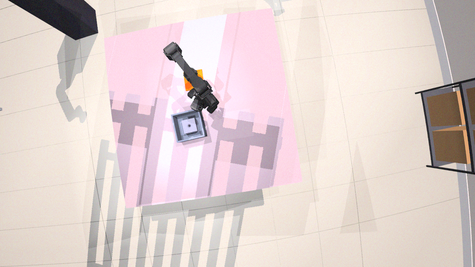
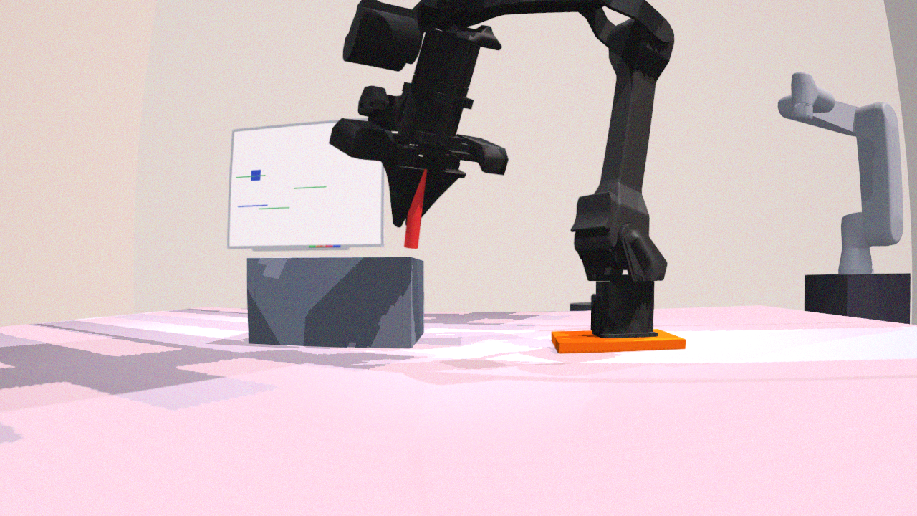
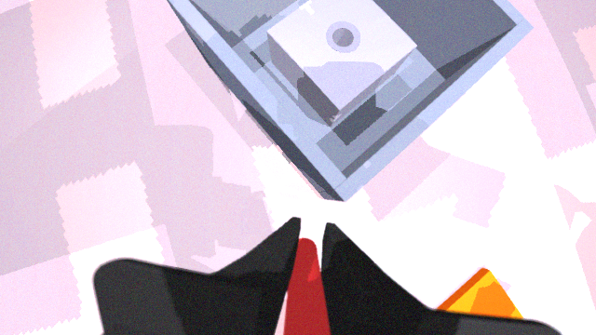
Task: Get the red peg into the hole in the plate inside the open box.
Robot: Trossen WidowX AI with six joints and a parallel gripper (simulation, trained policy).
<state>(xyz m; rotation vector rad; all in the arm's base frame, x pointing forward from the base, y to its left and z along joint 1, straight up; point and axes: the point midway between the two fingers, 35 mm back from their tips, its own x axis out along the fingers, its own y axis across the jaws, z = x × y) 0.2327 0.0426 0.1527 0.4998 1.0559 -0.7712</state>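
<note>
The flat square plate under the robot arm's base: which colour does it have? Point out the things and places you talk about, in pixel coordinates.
Orange point(image 1: 199, 72) point(image 2: 615, 345) point(image 3: 494, 298); it shows best in the exterior view.

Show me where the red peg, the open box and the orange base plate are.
Red peg point(image 2: 413, 232) point(image 3: 307, 298): exterior and wrist views, on its side.
Open box point(image 1: 174, 129) point(image 2: 329, 301) point(image 3: 396, 148): all views, on its wall or rim.
Orange base plate point(image 2: 570, 344): exterior view, front edge.
</note>
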